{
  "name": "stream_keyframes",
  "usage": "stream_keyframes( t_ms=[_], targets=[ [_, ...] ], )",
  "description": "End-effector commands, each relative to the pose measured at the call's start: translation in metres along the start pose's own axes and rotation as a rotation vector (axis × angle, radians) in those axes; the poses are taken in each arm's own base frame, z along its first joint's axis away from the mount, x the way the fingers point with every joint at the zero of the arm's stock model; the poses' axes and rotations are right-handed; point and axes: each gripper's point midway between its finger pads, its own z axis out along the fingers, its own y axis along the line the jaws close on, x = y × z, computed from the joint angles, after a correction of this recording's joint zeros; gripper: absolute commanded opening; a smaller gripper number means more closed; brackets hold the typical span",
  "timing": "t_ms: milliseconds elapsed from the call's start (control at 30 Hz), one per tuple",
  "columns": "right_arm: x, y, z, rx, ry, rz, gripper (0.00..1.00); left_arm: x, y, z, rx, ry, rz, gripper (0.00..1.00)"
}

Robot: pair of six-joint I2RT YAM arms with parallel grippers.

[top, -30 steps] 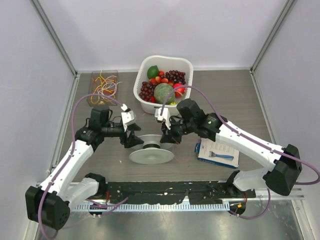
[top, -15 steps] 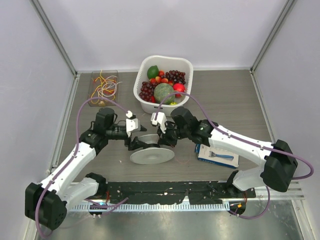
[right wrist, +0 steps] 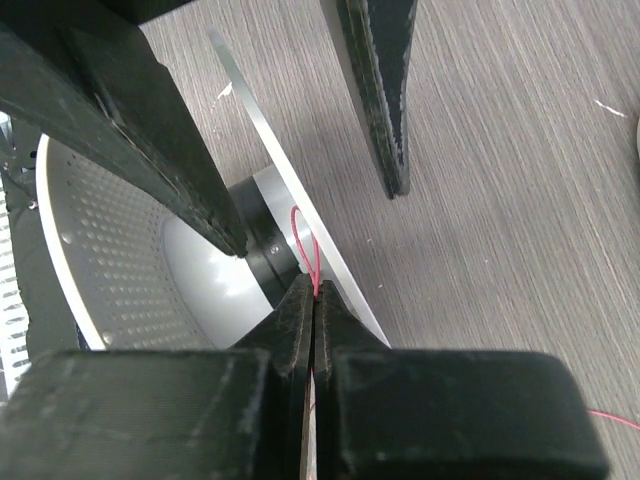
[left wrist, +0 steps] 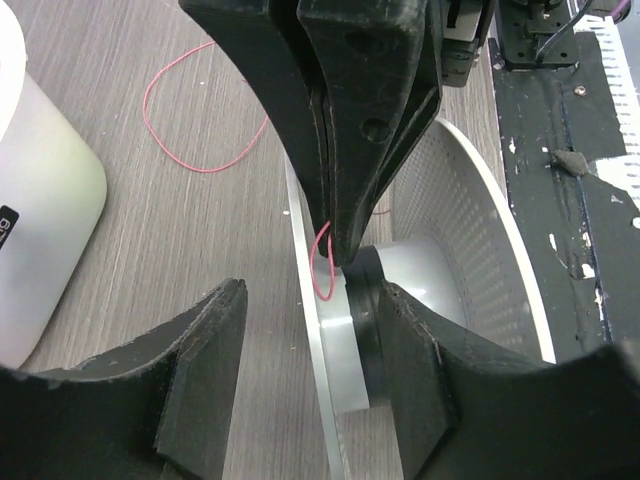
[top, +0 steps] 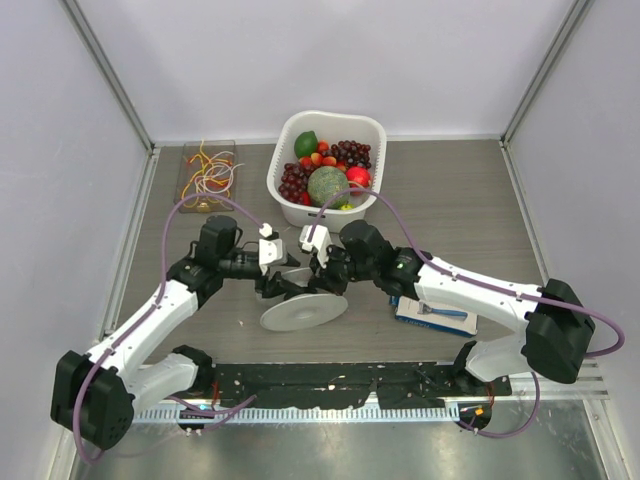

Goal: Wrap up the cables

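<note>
A white spool (top: 303, 306) lies tilted on the table between both grippers. My right gripper (right wrist: 316, 287) is shut on a thin red cable (right wrist: 306, 250), pinching a small loop against the spool's hub (left wrist: 400, 290). The loop also shows in the left wrist view (left wrist: 322, 268). More of the red cable (left wrist: 200, 120) trails over the table. My left gripper (left wrist: 312, 292) is open, its fingers either side of the spool's far flange, not touching it. In the top view the left gripper (top: 275, 285) and the right gripper (top: 322, 279) face each other. The other cables (top: 208, 172) sit in a clear tray at the back left.
A white basket (top: 372, 128) of fruit stands just behind the grippers. A blue and white packet (top: 436, 311) lies right of the spool under the right arm. A black strip (top: 330, 385) runs along the near edge.
Both grippers have come closer together at the spool; the right one moved left and down with the red cable. The spool has stayed in about the same place.
</note>
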Motion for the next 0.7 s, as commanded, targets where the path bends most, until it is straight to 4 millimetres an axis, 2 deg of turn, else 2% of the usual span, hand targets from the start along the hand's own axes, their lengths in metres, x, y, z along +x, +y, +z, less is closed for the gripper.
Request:
stream_keyframes(
  t_ms=[0, 100, 267, 433, 600, 667],
  targets=[
    [-0.0227, 0.001, 0.0017, 0.009, -0.09, -0.032, 0.01, -0.0132, 0.0026, 0.0043, 0.006, -0.043, 0.045, 0.55],
    [-0.0204, 0.0001, 0.0031, 0.017, -0.092, -0.037, 0.01, -0.0131, 0.0018, 0.0047, 0.007, -0.041, 0.032, 0.49],
    [-0.0214, 0.0, 0.0049, 0.03, -0.099, -0.038, 0.01, -0.0132, 0.0014, 0.0056, -0.001, -0.035, 0.013, 0.47],
    [-0.0257, -0.0002, 0.0057, 0.035, -0.116, -0.029, 0.01, -0.012, 0.0027, 0.0064, -0.023, -0.02, 0.023, 0.33],
    [-0.0227, 0.0018, 0.0097, 0.029, -0.113, -0.025, 0.01, -0.0098, 0.0013, 0.01, -0.028, -0.003, 0.036, 0.32],
    [-0.0226, 0.0028, 0.0107, 0.026, -0.112, -0.026, 0.01, -0.0082, 0.0006, 0.0104, -0.032, 0.003, 0.04, 0.26]
  ],
)
